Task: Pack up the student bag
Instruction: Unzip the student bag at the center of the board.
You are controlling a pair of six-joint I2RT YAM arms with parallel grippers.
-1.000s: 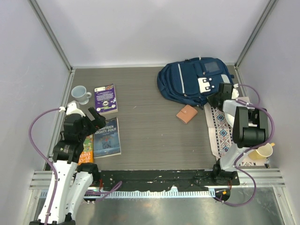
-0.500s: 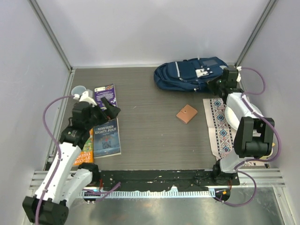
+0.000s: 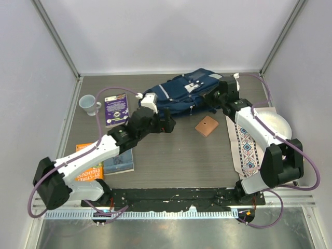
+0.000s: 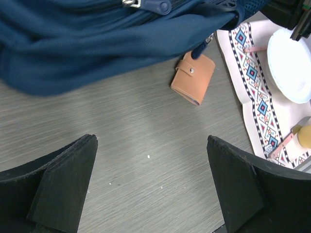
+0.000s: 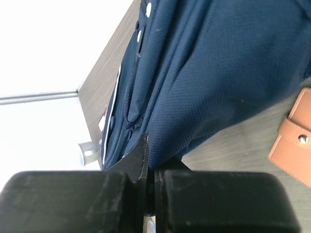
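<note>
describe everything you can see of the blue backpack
The student bag is a navy backpack of woven fabric with thin white stripes, a white patch and zip pulls along its top. It is slumped and crumpled, its right end held up off the table, at the far side, right of centre. The right gripper is shut on a fold of fabric at the bag's right end. The open left gripper hovers just in front without touching it.
</note>
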